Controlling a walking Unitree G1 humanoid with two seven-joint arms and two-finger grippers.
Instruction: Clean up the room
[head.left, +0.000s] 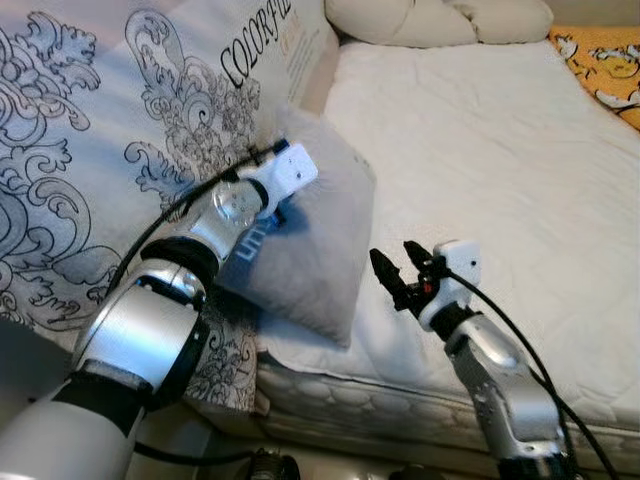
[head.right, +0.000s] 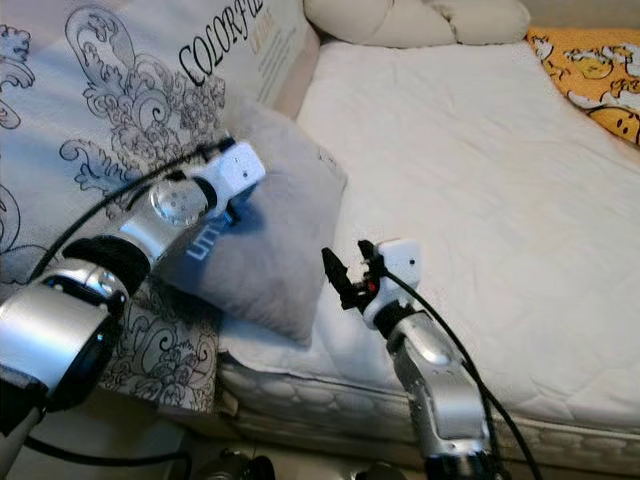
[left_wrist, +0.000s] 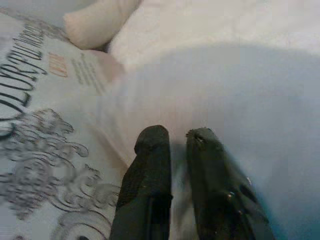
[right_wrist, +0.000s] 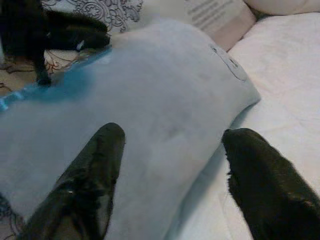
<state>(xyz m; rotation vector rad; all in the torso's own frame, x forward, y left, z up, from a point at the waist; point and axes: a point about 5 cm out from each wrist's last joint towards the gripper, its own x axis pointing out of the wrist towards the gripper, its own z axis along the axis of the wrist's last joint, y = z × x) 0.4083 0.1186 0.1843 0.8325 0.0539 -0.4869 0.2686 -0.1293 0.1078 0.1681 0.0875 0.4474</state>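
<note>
Pillow (head.left: 320, 250) looks soft, light and floppy — left gripper (left_wrist: 175, 145) pinches its upper edge, right gripper (right_wrist: 172, 145) gapes empty beside it — a corner grip suits.

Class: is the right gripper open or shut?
Open. The right gripper has its two black fingers spread wide apart, pointing at the grey pillow.
</note>
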